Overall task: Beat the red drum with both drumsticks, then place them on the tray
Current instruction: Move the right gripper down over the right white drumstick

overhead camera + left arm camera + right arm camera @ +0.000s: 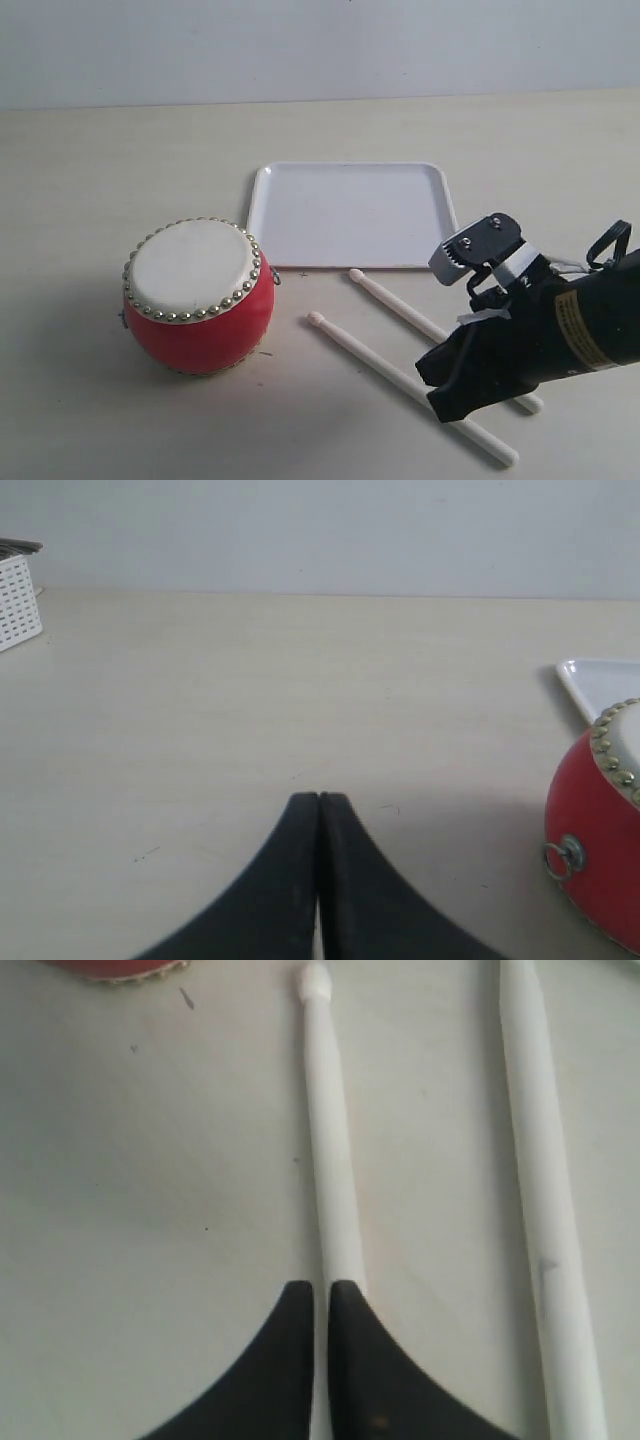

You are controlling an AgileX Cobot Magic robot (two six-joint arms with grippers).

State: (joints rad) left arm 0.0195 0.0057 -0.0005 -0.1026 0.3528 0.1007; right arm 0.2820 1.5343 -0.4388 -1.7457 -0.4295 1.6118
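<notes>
Right pincer (321, 1288) narrow, above drum-side slim cream drumstick (330, 1160); second drumstick (540, 1180) alongside on beige table (100, 420), near flat white plastic tray (350, 212). Left pincer (318, 796) closed, empty, beside glossy red barrel drum (595, 850).

Raised overview, wrist close-ups, common drum (198, 296)

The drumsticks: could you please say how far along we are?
Nothing looks done: the near drumstick and far drumstick lie on the table, off the tray. In hand: nothing; the right gripper is over the near one. Remaining: picking up both, beating the red drum, traying both.
</notes>
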